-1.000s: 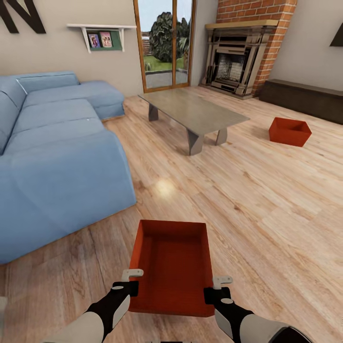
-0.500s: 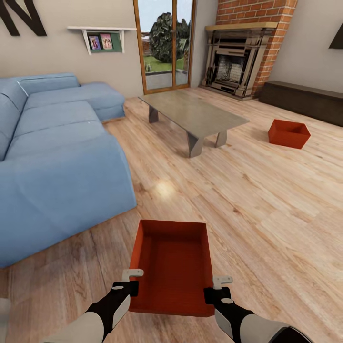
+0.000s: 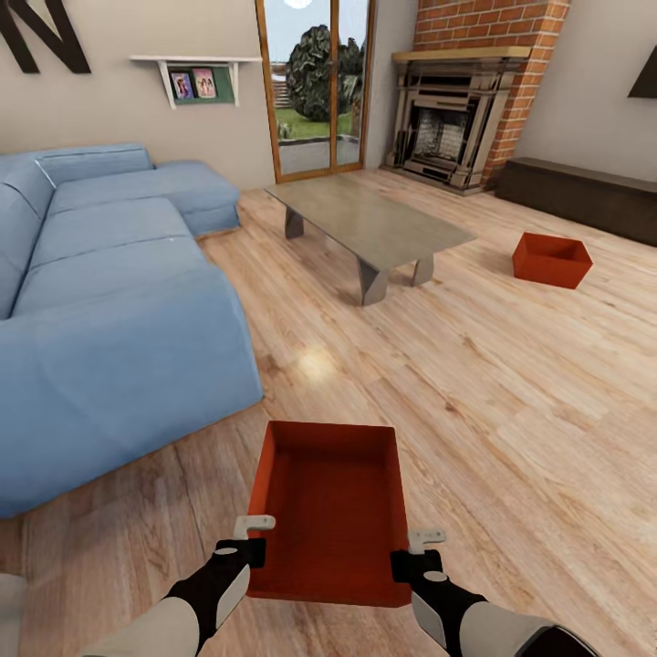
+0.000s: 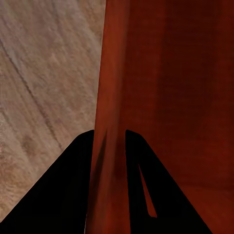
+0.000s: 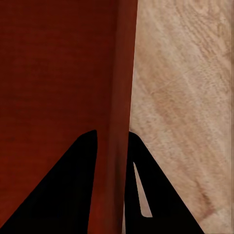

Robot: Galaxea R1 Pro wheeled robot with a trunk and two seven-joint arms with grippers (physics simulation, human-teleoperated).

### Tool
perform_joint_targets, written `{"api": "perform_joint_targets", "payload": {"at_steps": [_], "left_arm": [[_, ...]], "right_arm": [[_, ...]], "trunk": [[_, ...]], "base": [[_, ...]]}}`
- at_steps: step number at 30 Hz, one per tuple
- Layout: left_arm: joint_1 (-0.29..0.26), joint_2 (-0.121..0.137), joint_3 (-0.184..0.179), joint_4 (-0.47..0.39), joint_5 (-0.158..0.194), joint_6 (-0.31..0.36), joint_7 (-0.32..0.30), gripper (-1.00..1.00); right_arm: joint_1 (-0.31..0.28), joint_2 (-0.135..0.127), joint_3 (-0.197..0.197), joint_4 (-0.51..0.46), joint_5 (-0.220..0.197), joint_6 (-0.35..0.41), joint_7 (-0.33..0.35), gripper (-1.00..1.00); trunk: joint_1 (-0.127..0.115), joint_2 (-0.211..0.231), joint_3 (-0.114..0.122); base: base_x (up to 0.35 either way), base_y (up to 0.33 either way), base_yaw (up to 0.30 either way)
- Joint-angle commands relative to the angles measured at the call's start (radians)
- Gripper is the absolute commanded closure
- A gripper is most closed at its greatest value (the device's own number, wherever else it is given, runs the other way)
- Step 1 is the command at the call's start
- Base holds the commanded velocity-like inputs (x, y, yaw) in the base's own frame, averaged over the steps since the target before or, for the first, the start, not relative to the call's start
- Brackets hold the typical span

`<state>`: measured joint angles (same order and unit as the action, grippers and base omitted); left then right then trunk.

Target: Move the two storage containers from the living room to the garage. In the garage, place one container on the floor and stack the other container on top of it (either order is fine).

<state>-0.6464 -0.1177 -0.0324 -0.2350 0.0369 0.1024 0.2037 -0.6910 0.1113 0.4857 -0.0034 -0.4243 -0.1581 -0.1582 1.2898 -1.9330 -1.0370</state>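
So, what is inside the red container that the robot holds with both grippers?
The held container looks empty: its red bottom and inner walls show bare in the head view. Each gripper, left and right, pinches a side wall. The floor directly under it is hidden.

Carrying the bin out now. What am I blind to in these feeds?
- Held container: underside and near wall hidden in the head view by its own body.
- Left gripper and right gripper: jaws straddle the side walls, but how deep the hold goes is cut off at the wrist views' edges.
- Second container: too small in the head view to tell whether it holds anything.
- Garage: outside every view.
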Motion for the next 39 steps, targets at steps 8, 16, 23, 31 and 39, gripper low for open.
{"api": "perform_joint_targets", "payload": {"at_steps": [8,16,23,31,39], "left_arm": [[0.001,0.010,0.000,0.002,0.001,0.008,0.011,1.00],[0.001,0.010,0.000,0.002,0.001,0.008,0.013,1.00],[0.001,0.010,0.000,0.002,0.001,0.008,0.013,1.00],[0.001,0.010,0.000,0.002,0.001,0.008,0.013,1.00],[0.001,0.010,0.000,0.002,0.001,0.008,0.013,1.00]], "right_arm": [[-0.001,0.000,0.010,-0.001,-0.011,-0.036,-0.015,1.00],[-0.001,0.002,0.010,0.000,-0.011,-0.035,-0.015,1.00],[-0.001,0.001,0.010,0.000,-0.010,-0.035,-0.015,1.00],[-0.001,0.001,0.010,0.000,-0.010,-0.035,-0.015,1.00],[-0.001,-0.005,0.010,0.000,-0.006,-0.035,-0.015,1.00]], "trunk": [[-0.031,0.056,0.025],[-0.062,0.112,0.050],[-0.088,0.161,0.072],[-0.119,0.217,0.097],[-0.150,0.273,0.122]], "base": [[0.000,0.000,0.000],[0.000,0.000,0.000],[0.000,0.000,0.000],[0.000,0.000,0.000],[0.000,0.000,0.000]]}}
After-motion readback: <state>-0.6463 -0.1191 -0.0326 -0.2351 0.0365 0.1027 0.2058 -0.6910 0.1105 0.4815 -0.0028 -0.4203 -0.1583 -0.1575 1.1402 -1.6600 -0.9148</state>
